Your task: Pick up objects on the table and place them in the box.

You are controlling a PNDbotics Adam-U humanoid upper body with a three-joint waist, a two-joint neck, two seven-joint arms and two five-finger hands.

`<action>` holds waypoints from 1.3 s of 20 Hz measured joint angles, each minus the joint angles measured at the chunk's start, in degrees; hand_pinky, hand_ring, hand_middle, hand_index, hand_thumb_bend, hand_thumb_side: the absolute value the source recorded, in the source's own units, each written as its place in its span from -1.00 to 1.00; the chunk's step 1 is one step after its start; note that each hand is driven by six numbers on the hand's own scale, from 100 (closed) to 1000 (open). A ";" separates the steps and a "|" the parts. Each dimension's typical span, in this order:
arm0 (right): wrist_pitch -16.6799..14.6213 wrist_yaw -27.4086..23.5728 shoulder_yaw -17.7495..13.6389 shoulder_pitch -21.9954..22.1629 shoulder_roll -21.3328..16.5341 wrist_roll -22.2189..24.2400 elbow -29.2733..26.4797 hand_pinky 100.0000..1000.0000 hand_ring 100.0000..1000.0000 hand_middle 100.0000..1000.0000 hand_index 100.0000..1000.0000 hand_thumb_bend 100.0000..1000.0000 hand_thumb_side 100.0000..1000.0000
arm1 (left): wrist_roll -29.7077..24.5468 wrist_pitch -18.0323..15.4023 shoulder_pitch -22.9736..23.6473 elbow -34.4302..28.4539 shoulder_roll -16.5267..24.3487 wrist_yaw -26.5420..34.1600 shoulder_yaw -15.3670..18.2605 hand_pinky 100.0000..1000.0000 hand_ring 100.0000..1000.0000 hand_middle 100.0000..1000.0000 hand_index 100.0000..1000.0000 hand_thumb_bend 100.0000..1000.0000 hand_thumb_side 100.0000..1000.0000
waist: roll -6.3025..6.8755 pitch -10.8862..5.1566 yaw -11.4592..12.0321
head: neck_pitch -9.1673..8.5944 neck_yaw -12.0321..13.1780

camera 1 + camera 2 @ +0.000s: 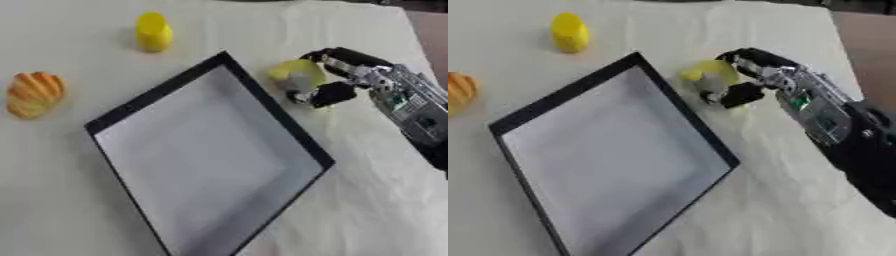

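My right hand [337, 75] reaches in from the right, its fingers and thumb curled round a small yellow object [293, 70] lying just past the box's right rim. The box [131, 107] is a shallow black-rimmed tray with a white floor, set askew in the middle of the table, with nothing inside. A yellow cylinder-shaped object [153, 31] stands beyond the box's far corner. An orange ribbed object [35, 93], like a bread roll, lies at the left edge. My left hand shows in neither view.
A pale cloth [367, 200] covers the table. The table's right edge [859, 45] shows at the upper right, with a darker floor beyond it.
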 measured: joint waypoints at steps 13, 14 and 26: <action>-0.01 -1.50 -0.70 1.25 -2.14 -12.35 -5.12 0.59 0.59 0.07 0.43 -0.79 -0.36 | -0.19 0.20 0.42 0.01 -0.38 -0.22 -0.01 0.50 0.39 0.46 0.58 -1.00 0.48 | 0.00 0.00 -0.42 | 0.02 -0.03; -0.13 -1.74 -0.71 1.44 -2.41 -12.69 -5.62 0.59 0.59 0.07 0.43 -0.80 -0.36 | -0.19 0.20 0.47 0.01 -0.38 -0.22 -0.01 0.50 0.39 0.46 0.58 -1.00 0.47 | 0.00 0.00 -0.49 | 0.02 -0.03; -7.63 -1.33 -3.17 1.14 -8.37 -14.08 -21.93 0.53 0.44 0.01 0.33 -0.56 0.14 | 2.38 -1.47 3.13 0.42 1.05 0.29 2.24 0.50 0.39 0.46 0.58 -1.00 0.56 | 0.02 -0.09 -2.53 | 0.80 0.96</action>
